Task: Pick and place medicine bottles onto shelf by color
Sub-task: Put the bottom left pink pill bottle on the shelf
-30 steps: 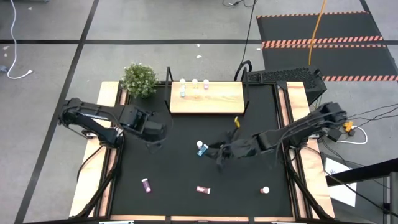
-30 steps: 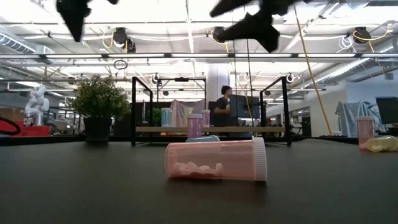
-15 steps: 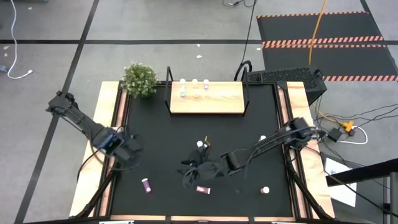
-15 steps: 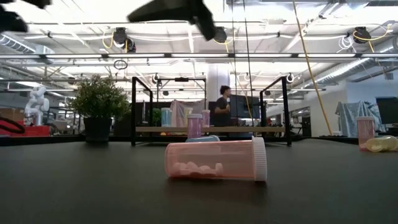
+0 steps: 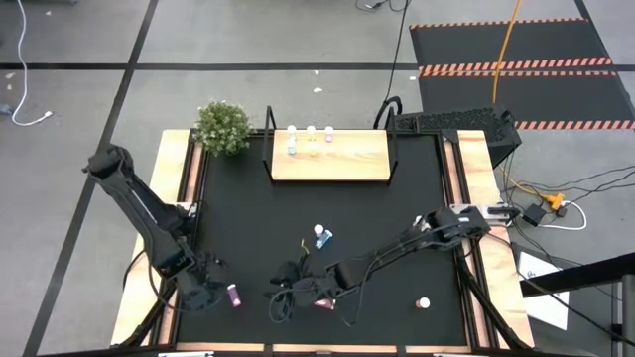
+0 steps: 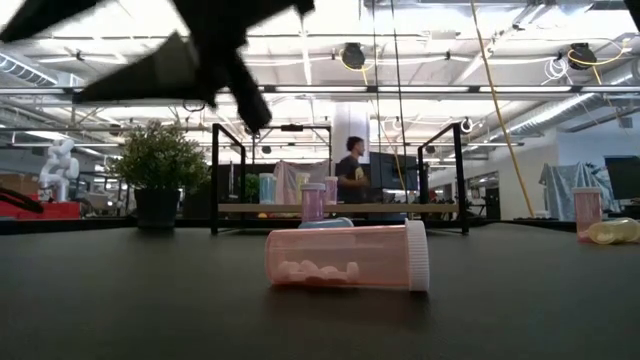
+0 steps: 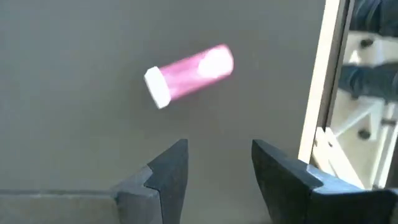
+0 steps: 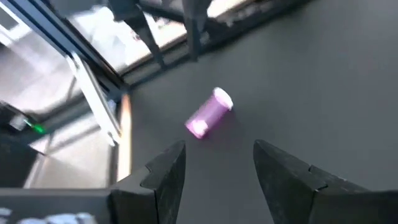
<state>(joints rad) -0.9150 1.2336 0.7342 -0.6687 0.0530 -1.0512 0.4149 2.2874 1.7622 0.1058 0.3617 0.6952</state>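
Note:
A pink medicine bottle (image 5: 234, 294) with a white cap lies on its side on the black table, near the left front. My left gripper (image 5: 210, 295) hovers open just left of it; in the left wrist view the bottle (image 7: 189, 73) lies ahead of the open fingers (image 7: 217, 162). My right gripper (image 5: 278, 302) is open to the bottle's right, facing it (image 8: 209, 113). A second pink bottle (image 6: 345, 257) lies under my right arm. The wooden shelf (image 5: 342, 164) at the back carries three bottles (image 5: 311, 136) along its far edge.
A blue bottle (image 5: 320, 236) lies at mid-table and a white-capped one (image 5: 424, 303) near the right front. A green plant (image 5: 222, 126) stands left of the shelf. Pale wooden strips (image 5: 174, 188) run along the table's sides. A person (image 6: 350, 170) stands in the room beyond.
My left gripper has swung from beside the shelf toward the table's near edge and down, ending next to the left pink bottle. My right gripper has reached from mid-table toward the near left, lower, past the blue bottle. No bottle has moved.

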